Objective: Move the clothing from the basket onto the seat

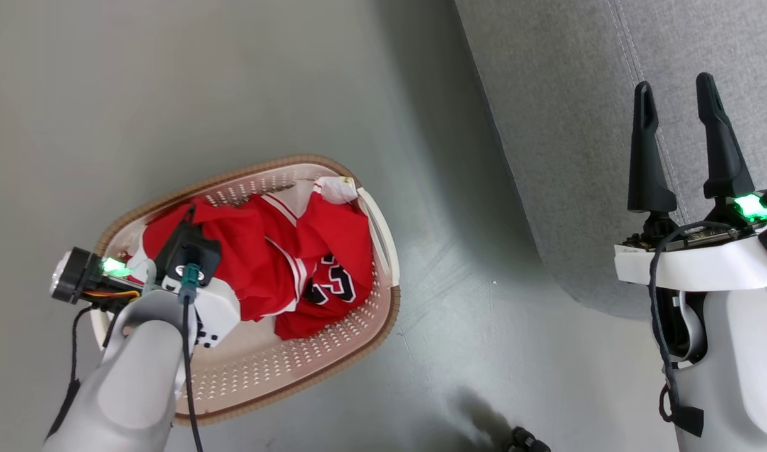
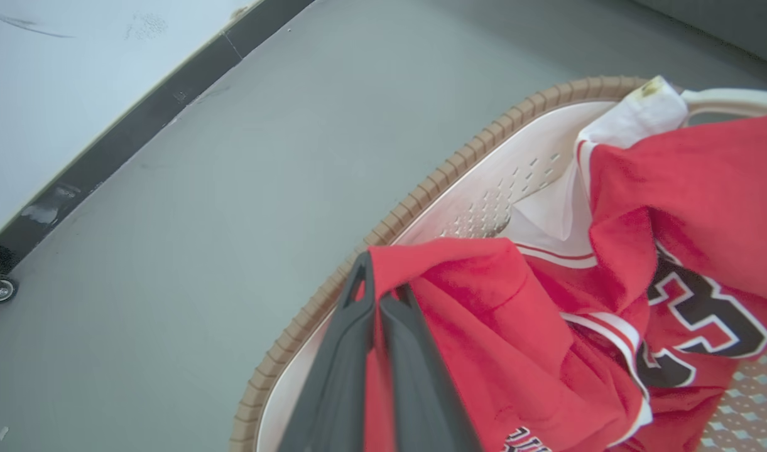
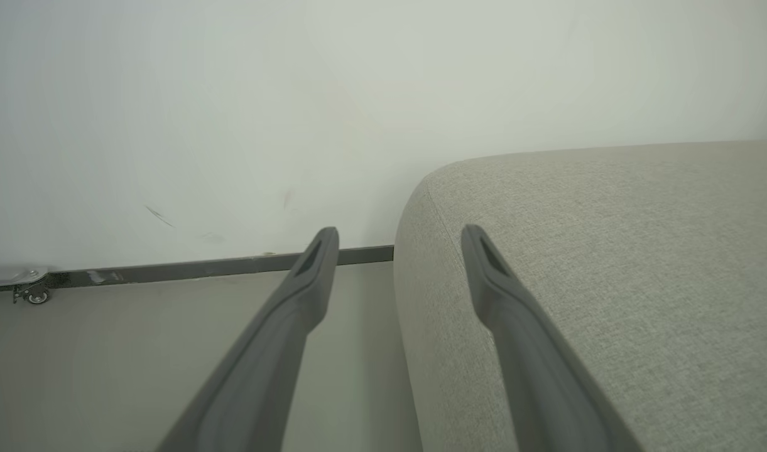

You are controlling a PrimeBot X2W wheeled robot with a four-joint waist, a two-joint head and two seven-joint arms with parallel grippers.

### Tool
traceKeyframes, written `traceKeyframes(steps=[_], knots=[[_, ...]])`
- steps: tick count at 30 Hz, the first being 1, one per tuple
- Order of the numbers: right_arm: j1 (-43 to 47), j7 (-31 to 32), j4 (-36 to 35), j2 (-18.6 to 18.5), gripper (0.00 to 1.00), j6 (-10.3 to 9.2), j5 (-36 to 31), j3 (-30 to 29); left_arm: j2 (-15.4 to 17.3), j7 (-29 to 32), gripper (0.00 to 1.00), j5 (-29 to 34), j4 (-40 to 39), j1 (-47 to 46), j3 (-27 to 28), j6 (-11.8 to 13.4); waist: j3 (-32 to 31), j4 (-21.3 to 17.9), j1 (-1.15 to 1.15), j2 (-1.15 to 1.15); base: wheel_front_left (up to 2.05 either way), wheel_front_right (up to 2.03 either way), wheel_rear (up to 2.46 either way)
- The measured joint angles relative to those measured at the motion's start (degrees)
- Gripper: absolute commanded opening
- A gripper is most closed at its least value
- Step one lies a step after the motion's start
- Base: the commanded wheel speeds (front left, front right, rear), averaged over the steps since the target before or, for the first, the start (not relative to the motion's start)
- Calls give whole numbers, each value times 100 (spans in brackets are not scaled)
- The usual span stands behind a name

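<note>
Basket: the cream-white perforated plastic laundry basket (image 1: pixel 282 370) (image 2: pixel 421 207) with the brown rim is sitting on the smooth grey floor (image 1: pixel 169 94).
Clothing: the clothing (image 1: pixel 282 251) (image 2: pixel 672 188), two bright red soft garments with white stripe trim, is lying crumpled inside the basket. One piece is showing dark white-edged lettering (a white scrap is draping over the rim by a handle).
Left gripper: the left gripper (image 1: pixel 188 213) (image 2: pixel 380 282) is reaching into the basket's left part. Its long dark fingers (image 2: pixel 339 376) are pressing together on a fold of the red cloth, which is showing between them.
Right gripper: the right gripper (image 1: pixel 674 81) (image 3: pixel 400 232) is hanging well to the right of the basket, its fingers (image 3: pixel 534 333) standing wide apart and holding nothing.
Seat: the seat (image 1: pixel 578 125) (image 3: pixel 609 251), a large light grey fabric sofa with a rounded edge and a seam line, is standing right of the basket, a strip of floor lying between them.
</note>
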Motion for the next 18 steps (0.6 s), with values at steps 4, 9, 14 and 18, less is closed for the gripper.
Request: traceKeyframes(steps=[4, 9, 14, 18], knots=[[-2, 0, 65, -3, 100, 0, -107, 37, -54, -2, 0, -75, -267, 140, -13, 0, -155, 109, 0, 0, 0, 0, 0], [-4, 0, 153, -7, 100, 0, -255, 51, -101, -2, 0, -245, -886, 265, 34, 3, -369, 258, 0, 0, 0, 0, 0], [-3, -1, 250, -18, 100, 0, -398, 59, -101, -13, 0, -359, -1506, 408, 144, 42, -601, 423, 0, 0, 0, 0, 0], [-3, -1, 290, -24, 100, 0, -474, 54, -64, -19, 0, -427, -1897, 622, 175, 120, -801, 559, 0, 0, 0, 0, 0]])
